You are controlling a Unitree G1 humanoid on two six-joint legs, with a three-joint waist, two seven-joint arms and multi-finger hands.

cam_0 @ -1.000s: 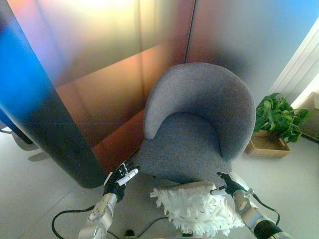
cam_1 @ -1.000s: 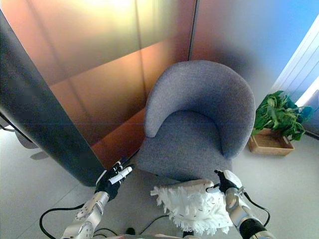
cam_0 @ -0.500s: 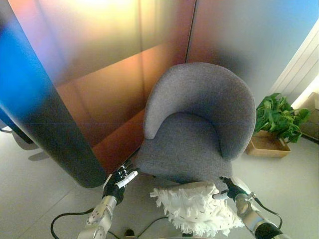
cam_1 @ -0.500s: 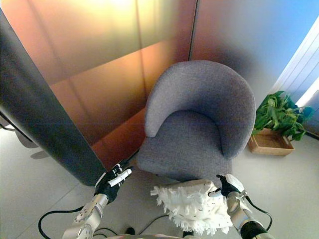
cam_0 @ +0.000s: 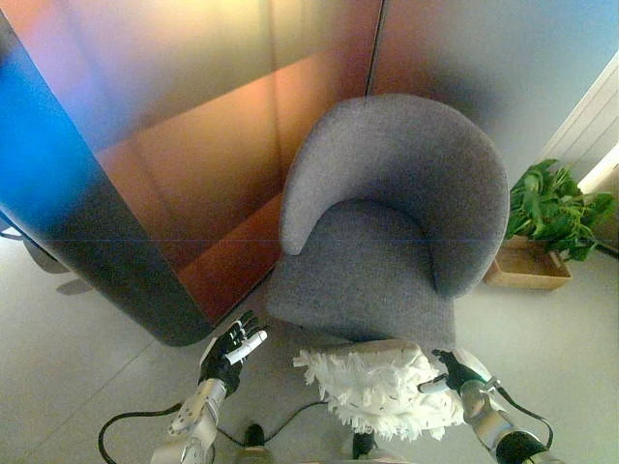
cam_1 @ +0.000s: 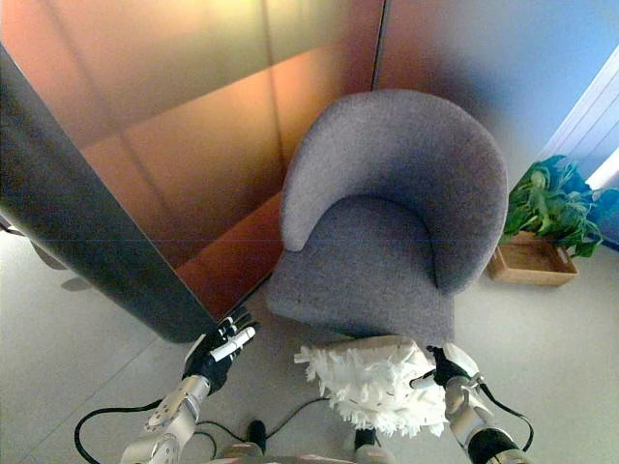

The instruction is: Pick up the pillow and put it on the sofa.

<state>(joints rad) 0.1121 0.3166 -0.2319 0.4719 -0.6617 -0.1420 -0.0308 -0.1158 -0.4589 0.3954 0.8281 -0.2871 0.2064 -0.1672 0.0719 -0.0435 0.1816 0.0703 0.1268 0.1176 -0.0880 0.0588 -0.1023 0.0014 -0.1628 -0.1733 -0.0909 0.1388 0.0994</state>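
Observation:
A white shaggy pillow (cam_0: 379,387) lies in front of the grey armchair's front edge, low in both views. My right hand (cam_0: 455,371) is at its right side with open fingers. The grey round-backed armchair (cam_0: 392,227) stands just beyond the pillow, its seat empty. My left hand (cam_0: 232,346) is open and empty, left of the chair's front corner and apart from the pillow. The pillow also shows in the right eye view (cam_1: 372,382), with my right hand (cam_1: 445,367) on it.
A dark curved column (cam_0: 87,242) and a glossy brown wall panel (cam_0: 213,145) stand to the left of the chair. A green plant in a wooden tray (cam_0: 546,227) sits on the floor at the right.
The camera has moved closer, so the chair sits higher in the view. The pillow has stayed at the chair's front edge. My left hand holds its pose.

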